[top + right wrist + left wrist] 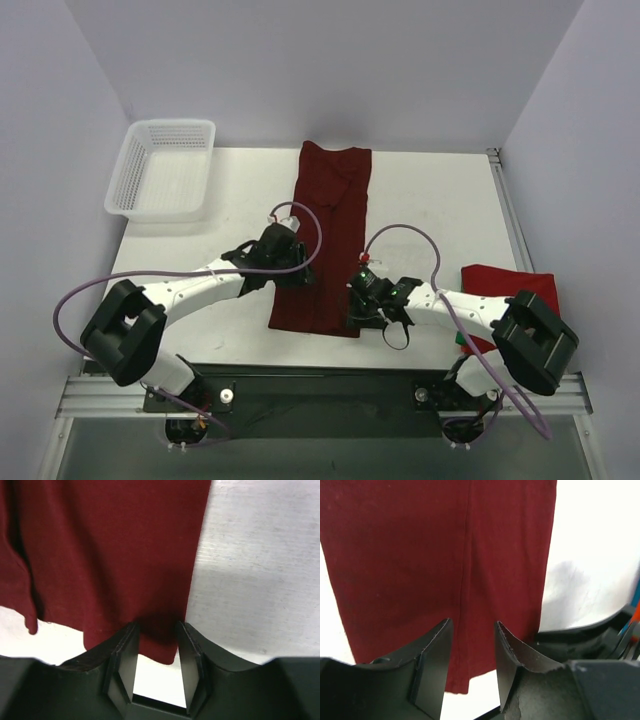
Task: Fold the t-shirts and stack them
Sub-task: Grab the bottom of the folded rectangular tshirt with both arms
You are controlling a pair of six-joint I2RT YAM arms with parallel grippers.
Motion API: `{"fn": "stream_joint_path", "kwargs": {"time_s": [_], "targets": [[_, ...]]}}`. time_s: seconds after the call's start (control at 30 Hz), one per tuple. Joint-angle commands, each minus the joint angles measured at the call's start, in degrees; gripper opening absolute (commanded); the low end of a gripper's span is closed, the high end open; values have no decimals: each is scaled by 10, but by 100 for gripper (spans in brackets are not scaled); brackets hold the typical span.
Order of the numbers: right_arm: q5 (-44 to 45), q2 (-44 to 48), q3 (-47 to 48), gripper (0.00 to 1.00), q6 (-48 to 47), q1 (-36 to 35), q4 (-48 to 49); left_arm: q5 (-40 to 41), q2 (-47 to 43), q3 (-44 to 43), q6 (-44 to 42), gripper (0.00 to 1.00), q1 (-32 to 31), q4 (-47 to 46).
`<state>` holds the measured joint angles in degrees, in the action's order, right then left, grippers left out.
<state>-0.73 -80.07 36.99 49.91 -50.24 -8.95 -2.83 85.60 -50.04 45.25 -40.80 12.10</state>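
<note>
Under the right pincer (156, 625), jaws apart, the near corner of the dark maroon t-shirt (110, 545) is straddled, ready to be pinched. The left pincer (472, 625) is held apart over an edge of it. The cloth is laid flat, probably for a crosswise fold.

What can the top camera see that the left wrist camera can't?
Only the top camera shows the white basket and the brighter red shirt. Only the left wrist camera shows the left hand up close, fingers apart, and a line running down the cloth. Both show the dark maroon shirt on the white table.
</note>
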Motion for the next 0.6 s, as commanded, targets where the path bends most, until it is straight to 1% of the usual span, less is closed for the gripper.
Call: {"fn": "stream_joint_path", "kwargs": {"time_s": [0.0,0.03,0.07,0.13,0.17,0.27,0.33,0.37,0.57], "targets": [[31,3,-15,35,18,-3,-4,24,-34,-7,-41,48,-22,33],[34,4,-17,33,18,-3,-4,24,-34,-5,-46,48,-26,41],[35,6,-24,25,18,-3,-4,24,-33,-5,-50,48,-31,47],[36,9,-29,19,18,-2,-6,23,-31,-1,-62,48,-45,54],[39,14,-33,10,19,0,-7,23,-29,0,-69,48,-48,56],[42,23,-39,2,21,1,-12,22,-17,-2,-81,48,-69,71],[48,35,-44,0,25,6,-19,24,-13,-11,-86,47,-86,85],[49,39,-46,0,26,8,-19,37,-11,-13,-90,47,-91,87],[53,55,-50,1,31,11,-28,54,30,-40,-103,45,-129,115]]}}
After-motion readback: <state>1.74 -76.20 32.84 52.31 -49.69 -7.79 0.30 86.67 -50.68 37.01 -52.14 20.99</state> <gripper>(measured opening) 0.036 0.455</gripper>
